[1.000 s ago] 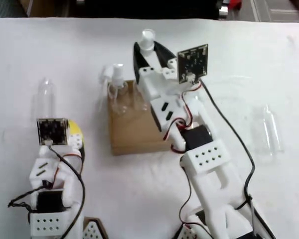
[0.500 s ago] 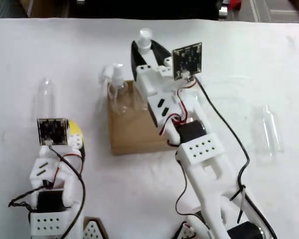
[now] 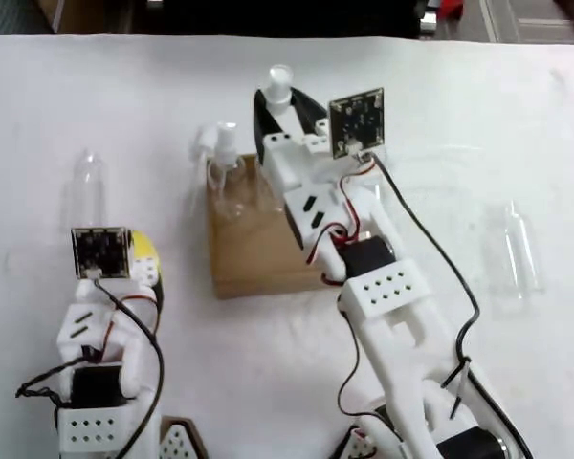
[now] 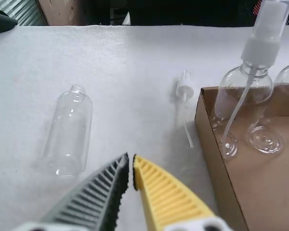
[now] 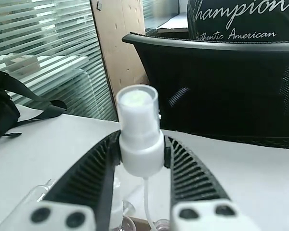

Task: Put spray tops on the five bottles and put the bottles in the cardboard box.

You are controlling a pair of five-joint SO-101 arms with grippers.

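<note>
My right gripper [image 3: 282,96] is shut on a white spray top [image 5: 140,129] and holds it upright over the far edge of the cardboard box [image 3: 258,251]; its tube hangs down between the fingers. In the box stand a clear bottle with a spray top [image 4: 244,91] and a second clear bottle [image 4: 285,79] beside it. A topless bottle [image 4: 69,130] lies on the white cloth left of the box, and a loose spray top [image 4: 184,89] lies between it and the box. My left gripper [image 4: 131,166] is shut and empty, low over the cloth near that bottle.
Another clear bottle [image 3: 521,251] lies on the cloth far to the right. The right arm [image 3: 383,287] stretches over the box's right side. A dark chair back [image 5: 221,82] stands beyond the table's far edge.
The right arm has shifted slightly to the left with the spray top still in its gripper. The left arm has stayed put.
</note>
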